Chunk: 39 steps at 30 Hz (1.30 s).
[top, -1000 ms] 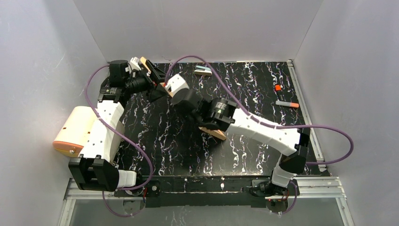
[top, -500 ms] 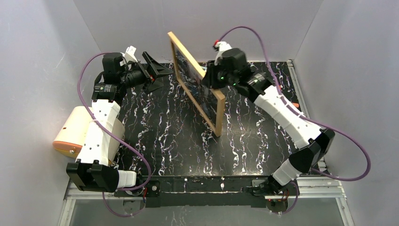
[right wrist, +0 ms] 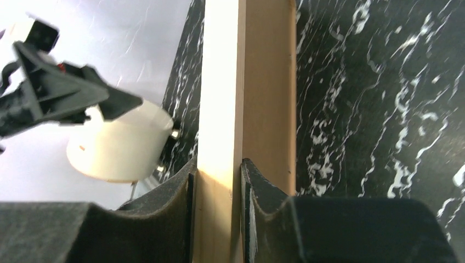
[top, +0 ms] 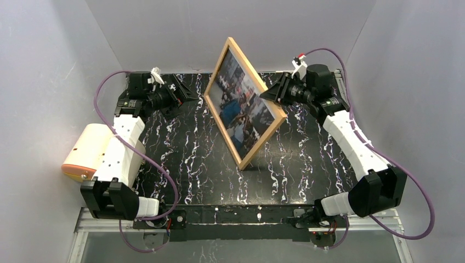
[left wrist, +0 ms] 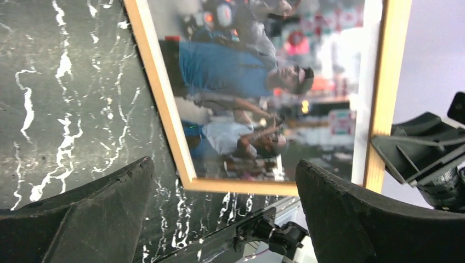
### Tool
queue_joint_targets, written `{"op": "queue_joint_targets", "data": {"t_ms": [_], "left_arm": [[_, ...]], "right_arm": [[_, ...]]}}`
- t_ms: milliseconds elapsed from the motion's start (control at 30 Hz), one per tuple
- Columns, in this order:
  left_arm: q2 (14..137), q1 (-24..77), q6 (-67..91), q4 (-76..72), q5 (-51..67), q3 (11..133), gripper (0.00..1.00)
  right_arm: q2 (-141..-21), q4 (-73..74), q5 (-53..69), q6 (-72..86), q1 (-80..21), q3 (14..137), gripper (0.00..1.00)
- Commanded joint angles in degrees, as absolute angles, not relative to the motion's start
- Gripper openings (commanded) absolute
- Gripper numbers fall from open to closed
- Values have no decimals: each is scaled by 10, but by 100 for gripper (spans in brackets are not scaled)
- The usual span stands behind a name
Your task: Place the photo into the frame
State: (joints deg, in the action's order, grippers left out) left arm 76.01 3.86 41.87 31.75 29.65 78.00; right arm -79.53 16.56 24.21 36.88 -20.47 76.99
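The frame (top: 263, 142), thin light wood, hangs tilted in my right gripper above the black marbled table (top: 186, 164). The photo (top: 241, 109) of people in blue clothing sits inside it, facing the left arm. My right gripper (top: 276, 94) is shut on the frame's upper right edge; in the right wrist view its jaws (right wrist: 218, 164) pinch the wooden edge (right wrist: 219, 82). My left gripper (top: 186, 92) is open and empty just left of the frame, not touching it. In the left wrist view the photo (left wrist: 247, 82) and the frame's border (left wrist: 164, 104) fill the space ahead of its open fingers (left wrist: 109, 208).
A cream and orange object (top: 88, 150) sits at the table's left edge beside the left arm. Grey walls close in the back and both sides. The right gripper (left wrist: 422, 153) shows behind the frame in the left wrist view.
The right arm has swung the frame right, turning the photo side into view. The left gripper is still open and stays at the back left.
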Motion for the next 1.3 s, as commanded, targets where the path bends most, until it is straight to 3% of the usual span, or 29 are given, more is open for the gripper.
{"op": "queue_joint_targets", "data": {"t_ms": [0,467,933,1100,1267], "left_arm": [[786,35,379,338,257,771,98],[876,35,312,344,215,802,98],[979,35,303,288,243,829,98],[1022,34,255,284,210,881,98],[1079,31,199,286,182,937,98]], "right_arm": [[-799,228,491,341,-201,686,14],[-854,148,544,279,-199,530,18],[-955,64,544,244,-175,528,34],[-969,31,522,257,-160,521,42],[-1006,31,513,253,-152,533,44]]}}
